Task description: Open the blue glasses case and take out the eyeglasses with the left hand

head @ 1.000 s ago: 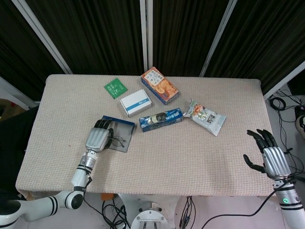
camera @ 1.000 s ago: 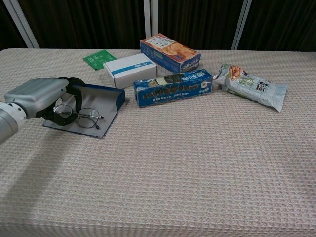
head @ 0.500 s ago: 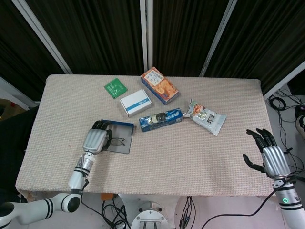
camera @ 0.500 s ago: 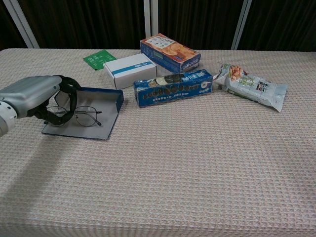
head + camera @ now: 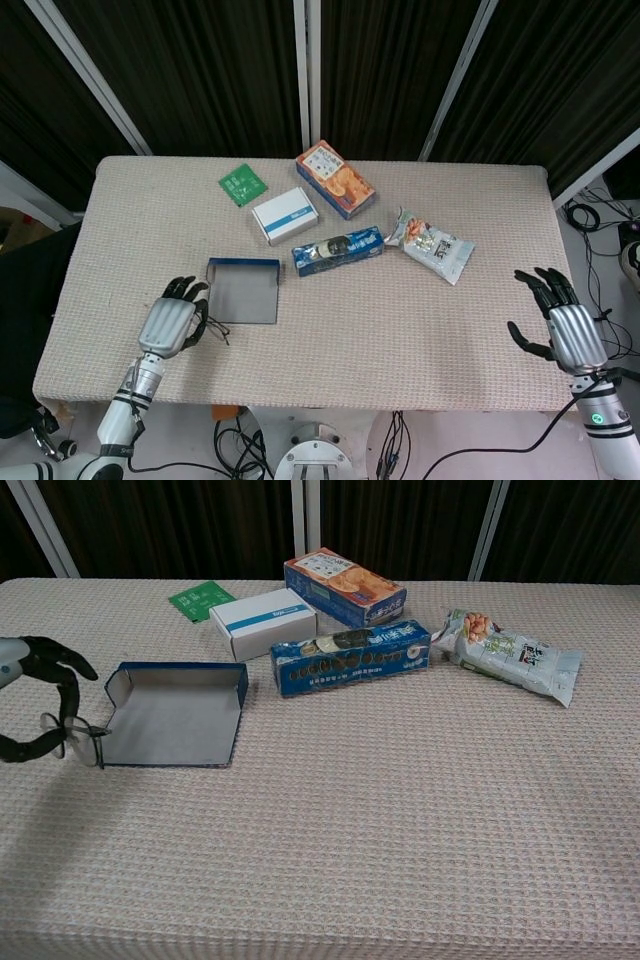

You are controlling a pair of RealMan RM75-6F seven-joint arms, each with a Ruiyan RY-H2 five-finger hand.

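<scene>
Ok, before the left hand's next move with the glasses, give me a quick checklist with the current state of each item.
1. Case open: ok, it lies flat and open on the table.
2. Glasses out of case: ok, they sit left of its edge and the case shows empty.
3. Left hand grips glasses: cannot tell; the fingers curl around the frame in the chest view, but contact is at the picture's edge.
4. Glasses off the table: cannot tell.
5. Right hand out of the way: ok, open at the table's right edge.
6. Boxes and snack bag undisturbed: ok, well apart from the left hand.
</scene>
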